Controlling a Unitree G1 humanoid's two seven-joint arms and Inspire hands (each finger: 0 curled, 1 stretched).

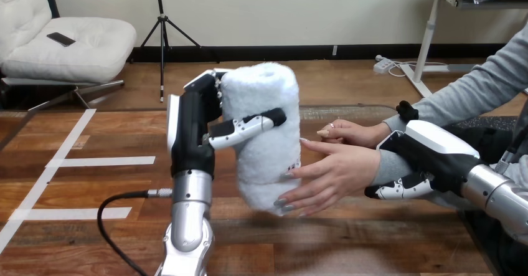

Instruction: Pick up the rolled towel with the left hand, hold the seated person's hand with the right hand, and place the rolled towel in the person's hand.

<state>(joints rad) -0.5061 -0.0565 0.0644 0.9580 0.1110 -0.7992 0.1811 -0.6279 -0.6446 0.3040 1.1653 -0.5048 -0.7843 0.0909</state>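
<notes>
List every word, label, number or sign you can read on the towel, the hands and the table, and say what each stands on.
No text here can be read.
Rolled towel: a few tiny dark marks at its right edge, too small to read.
Left hand, right hand, the person's nearer hand, table: no print to be seen.

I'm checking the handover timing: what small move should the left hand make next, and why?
Probably ease the rolled towel a little deeper into the person's open hand before releasing. The left hand has its thumb curled round the upright towel, the person's fingertips touch its middle and lower part, and the right hand clasps that wrist.
</notes>
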